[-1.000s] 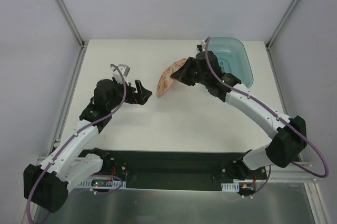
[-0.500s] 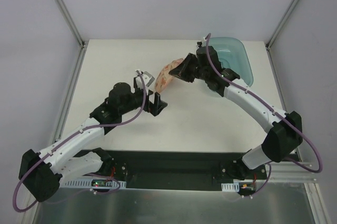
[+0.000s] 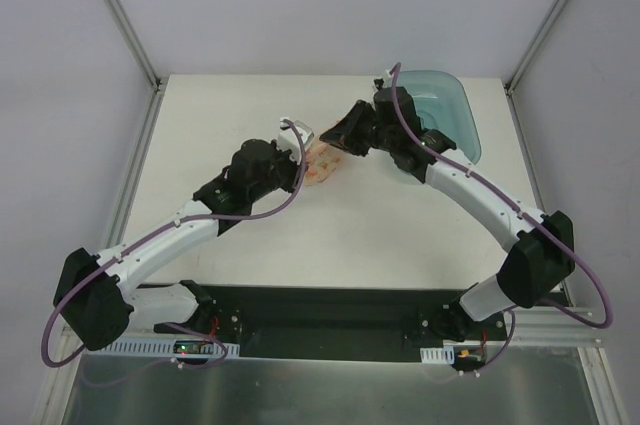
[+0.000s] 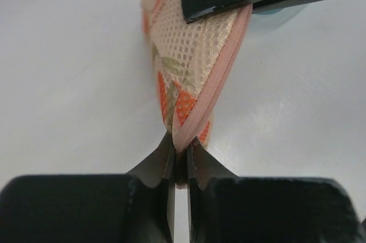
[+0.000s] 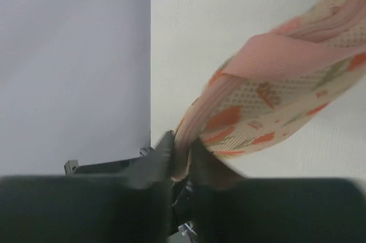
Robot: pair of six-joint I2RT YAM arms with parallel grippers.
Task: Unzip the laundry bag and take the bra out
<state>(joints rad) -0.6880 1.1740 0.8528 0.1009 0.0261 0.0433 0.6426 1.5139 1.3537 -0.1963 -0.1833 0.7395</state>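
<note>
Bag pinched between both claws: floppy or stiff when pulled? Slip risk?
Likely floppy: the bag creases and folds between the left claw and right claw. Probably light, being thin open mesh. The zip edging gives only a narrow pinch, so it may slip under tension.

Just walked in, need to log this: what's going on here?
Both arms hold the peach-orange mesh laundry bag between them. The left gripper is pinched shut on one tip of its pink zip edging, the right gripper partway along the same edging. The zip looks closed and no bra shows. A teal basin sits beyond the right arm.
</note>
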